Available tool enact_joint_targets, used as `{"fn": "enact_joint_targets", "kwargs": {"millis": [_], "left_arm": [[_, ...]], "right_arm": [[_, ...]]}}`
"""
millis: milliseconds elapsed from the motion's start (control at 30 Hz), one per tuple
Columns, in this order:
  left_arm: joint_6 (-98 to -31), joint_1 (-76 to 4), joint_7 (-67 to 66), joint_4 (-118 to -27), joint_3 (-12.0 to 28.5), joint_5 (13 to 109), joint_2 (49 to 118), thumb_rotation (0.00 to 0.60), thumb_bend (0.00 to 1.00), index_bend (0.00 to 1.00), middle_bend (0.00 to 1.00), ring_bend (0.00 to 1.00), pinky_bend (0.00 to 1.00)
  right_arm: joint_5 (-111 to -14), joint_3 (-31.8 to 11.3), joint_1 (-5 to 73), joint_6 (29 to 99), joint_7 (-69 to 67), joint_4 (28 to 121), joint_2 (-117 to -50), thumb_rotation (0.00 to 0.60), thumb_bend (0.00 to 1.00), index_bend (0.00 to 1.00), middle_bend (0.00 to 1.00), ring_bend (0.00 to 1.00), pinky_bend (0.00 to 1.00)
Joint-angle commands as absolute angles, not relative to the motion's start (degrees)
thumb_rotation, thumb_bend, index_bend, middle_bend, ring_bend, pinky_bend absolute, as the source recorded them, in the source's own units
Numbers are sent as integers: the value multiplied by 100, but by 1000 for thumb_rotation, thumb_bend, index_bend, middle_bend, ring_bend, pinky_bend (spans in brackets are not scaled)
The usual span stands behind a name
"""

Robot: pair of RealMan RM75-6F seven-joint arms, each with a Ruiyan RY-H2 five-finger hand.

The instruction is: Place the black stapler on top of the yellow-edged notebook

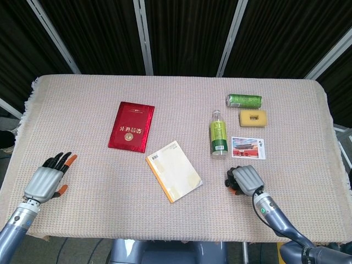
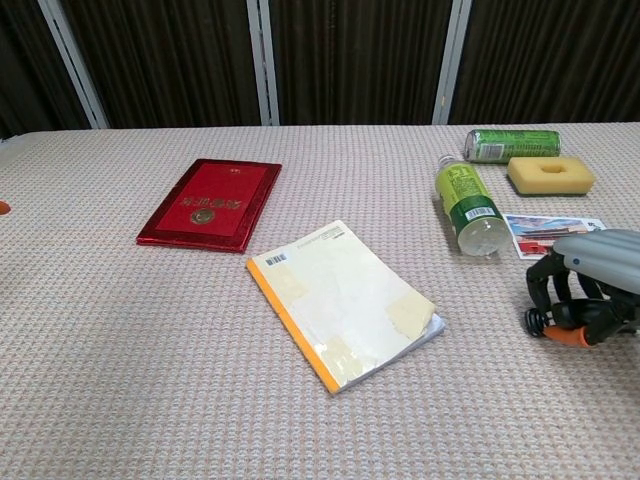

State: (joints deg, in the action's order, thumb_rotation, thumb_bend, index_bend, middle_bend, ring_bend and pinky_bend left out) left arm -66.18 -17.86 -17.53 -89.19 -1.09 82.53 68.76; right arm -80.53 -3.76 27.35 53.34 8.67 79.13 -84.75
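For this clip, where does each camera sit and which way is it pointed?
Head view: high above the near edge, looking steeply down on the whole table; shows both arms, the left robot hand open, the right robot hand curled over something dark.
Chest view: low, near table height, looking forward across the cloth to the dark curtains; the right robot hand shows at the right edge, and an orange fingertip of the left hand at the left edge.
Shared: yellow-edged notebook, red booklet, bottle, can, sponge, postcard.
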Motion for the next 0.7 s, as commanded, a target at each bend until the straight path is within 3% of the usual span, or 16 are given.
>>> {"fn": "enact_joint_targets", "kwargs": {"millis": [33, 700], "left_arm": [[-6626, -1787, -1749, -8927, -114, 8263, 6873, 600, 334, 0, 0, 1, 165], [-6634, -1845, -1437, -8932, -186, 8477, 6769, 600, 334, 0, 0, 6, 164]], "right_arm": [[-8002, -363, 2724, 5374, 1011, 8051, -8390, 600, 381, 628, 488, 510, 628], [-6967, -570, 2829, 5859, 3418, 9951, -7853, 600, 381, 637, 492, 522, 633]]}}
